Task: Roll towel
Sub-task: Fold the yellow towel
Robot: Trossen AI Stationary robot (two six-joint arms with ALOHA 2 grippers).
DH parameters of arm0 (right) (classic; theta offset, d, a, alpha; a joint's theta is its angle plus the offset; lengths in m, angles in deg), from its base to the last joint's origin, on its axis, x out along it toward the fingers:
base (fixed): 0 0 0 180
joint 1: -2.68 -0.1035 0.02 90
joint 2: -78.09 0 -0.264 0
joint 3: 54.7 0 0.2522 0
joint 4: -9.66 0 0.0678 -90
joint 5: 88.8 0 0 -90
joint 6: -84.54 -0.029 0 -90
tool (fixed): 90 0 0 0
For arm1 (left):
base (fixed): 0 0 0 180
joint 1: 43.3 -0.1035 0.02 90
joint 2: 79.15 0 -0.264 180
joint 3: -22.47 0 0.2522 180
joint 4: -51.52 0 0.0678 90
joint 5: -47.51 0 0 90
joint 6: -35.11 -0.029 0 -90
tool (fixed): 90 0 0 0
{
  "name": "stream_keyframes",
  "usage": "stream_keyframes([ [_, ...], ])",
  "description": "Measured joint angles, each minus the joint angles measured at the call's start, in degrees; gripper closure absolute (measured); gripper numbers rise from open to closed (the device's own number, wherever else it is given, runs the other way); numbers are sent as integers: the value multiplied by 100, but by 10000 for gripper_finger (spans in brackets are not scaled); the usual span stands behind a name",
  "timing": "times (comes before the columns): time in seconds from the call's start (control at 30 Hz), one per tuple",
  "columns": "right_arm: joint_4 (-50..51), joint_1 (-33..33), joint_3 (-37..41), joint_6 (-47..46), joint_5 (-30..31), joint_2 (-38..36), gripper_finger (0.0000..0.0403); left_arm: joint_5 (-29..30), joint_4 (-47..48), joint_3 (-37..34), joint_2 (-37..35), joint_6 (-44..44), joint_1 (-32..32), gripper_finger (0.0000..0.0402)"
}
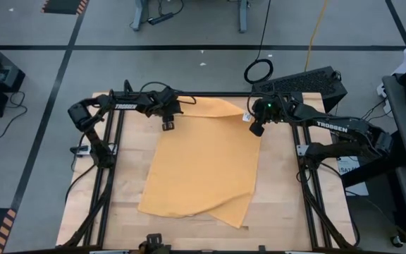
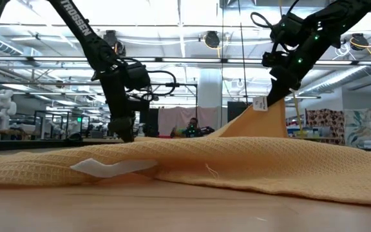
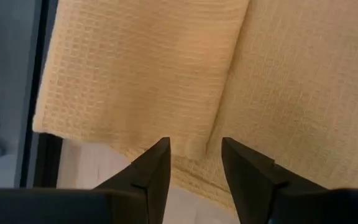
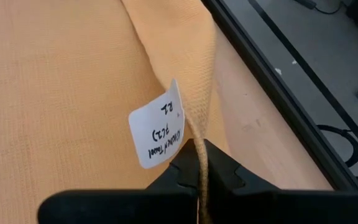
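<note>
Mustard-yellow waffle-weave towel (image 2: pixel 237 161) lies spread over the wooden tabletop (image 1: pixel 129 166), one far corner lifted by your right gripper (image 4: pixel 199 163), pinched tight on the hem beside the small white tag (image 4: pixel 157 132). Your left gripper (image 3: pixel 194 160) hovers part-open over the other far corner, gripping nothing. Pull now and, likely, only one side rolls, skewing the cloth; a thin pinch may slip.
</note>
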Motion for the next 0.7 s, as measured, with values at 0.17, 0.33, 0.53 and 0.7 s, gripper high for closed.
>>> stream_keyframes([
  [0.17,-2,-11,0,2,-154,2,403,-183,-131,0,97,-75,-128,253],
  [0.33,-7,-122,0,2,-146,2,403,-431,-239,4,227,-69,-292,280],
  [0.53,-7,-231,0,24,-140,4,403,-452,-281,9,254,-62,-306,371],
  [0.7,15,-259,0,34,-125,4,403,-432,-124,31,208,99,-306,397],
])
